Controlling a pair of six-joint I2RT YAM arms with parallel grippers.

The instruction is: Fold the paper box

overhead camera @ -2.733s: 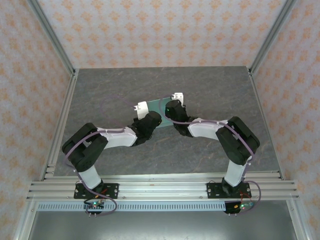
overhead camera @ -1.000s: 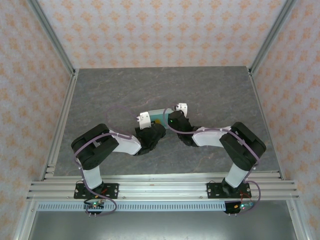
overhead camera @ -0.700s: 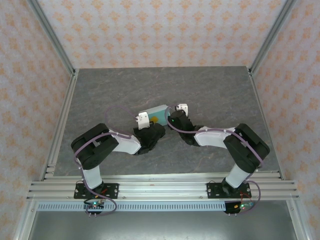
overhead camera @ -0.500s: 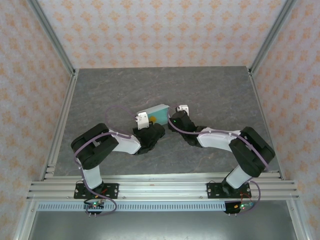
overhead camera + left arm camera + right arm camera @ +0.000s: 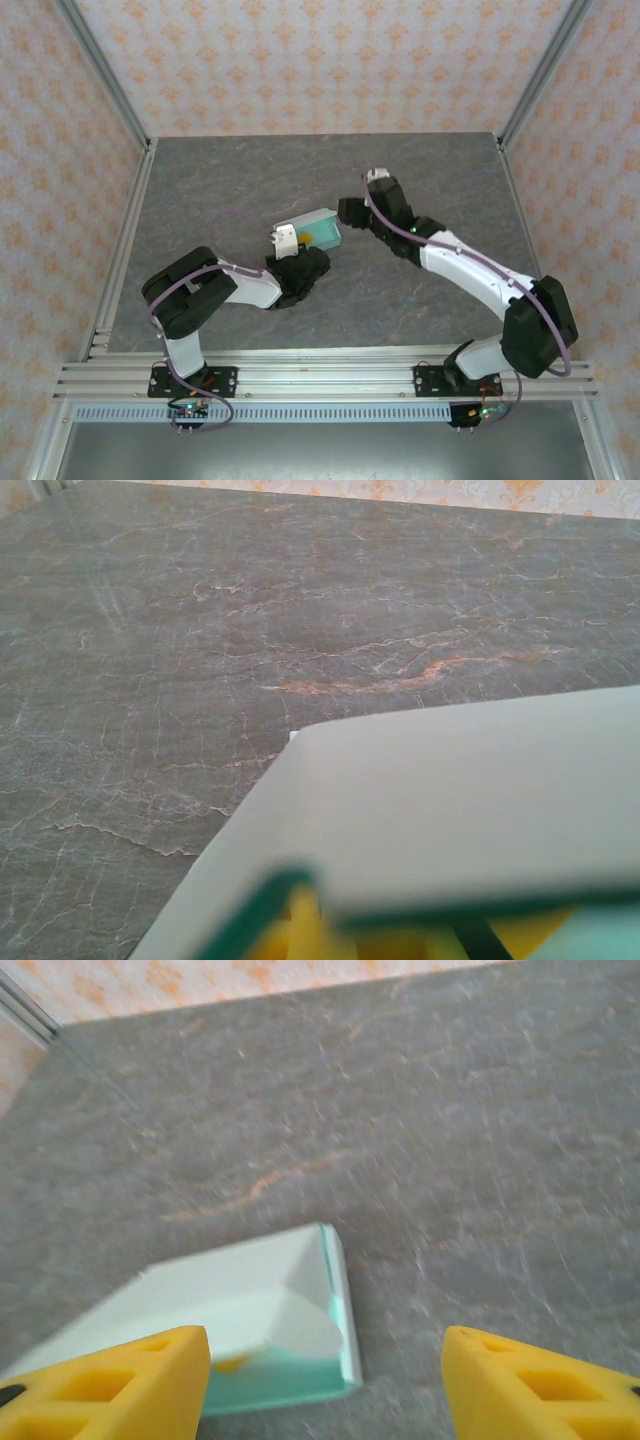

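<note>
Left claw (image 5: 298,237) clamped tight on near-left end of paper box (image 5: 320,229), pinning it steady mid-surface (image 5: 200,180), likely as anchor for folding. Right claw (image 5: 325,1350) gaping, empty, near box's free end.

Top view: above and behind, down on the whole table (image 5: 200,180). Left wrist: close over the paper box (image 5: 450,800), facing the far edge. Right wrist: farther off, same box.

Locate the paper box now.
Top view: near the table centre, the paper box is pinched in the left claw, with the open right claw just right of it.
</note>
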